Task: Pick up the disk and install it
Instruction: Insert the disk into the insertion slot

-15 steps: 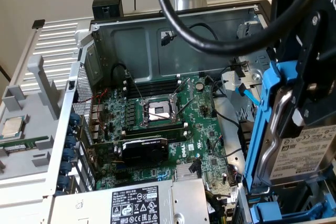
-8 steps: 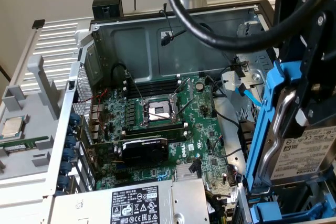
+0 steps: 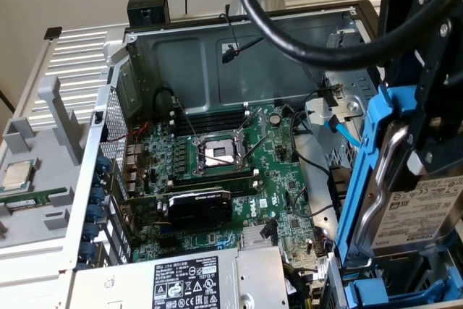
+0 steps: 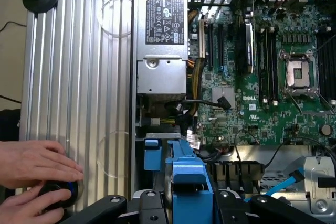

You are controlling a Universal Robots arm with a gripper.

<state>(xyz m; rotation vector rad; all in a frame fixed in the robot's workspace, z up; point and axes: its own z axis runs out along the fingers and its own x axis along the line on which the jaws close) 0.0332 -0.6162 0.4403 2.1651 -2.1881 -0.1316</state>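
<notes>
Gripping the one disk point(image 3: 427, 215) by its blue carrier, the single gripper point(image 4: 186, 207) had it clamped up on edge over the open case point(image 3: 188, 56), at the exterior view's right, beside the one motherboard point(image 3: 282, 179). One power supply point(image 3: 246, 280) sat in the case, one processor chip point(image 3: 17, 175) and one memory stick point(image 3: 29, 199) lay outside it, and a person's two hands point(image 4: 31, 163) rested on ribbed metal by one black knob point(image 4: 55, 195).
</notes>
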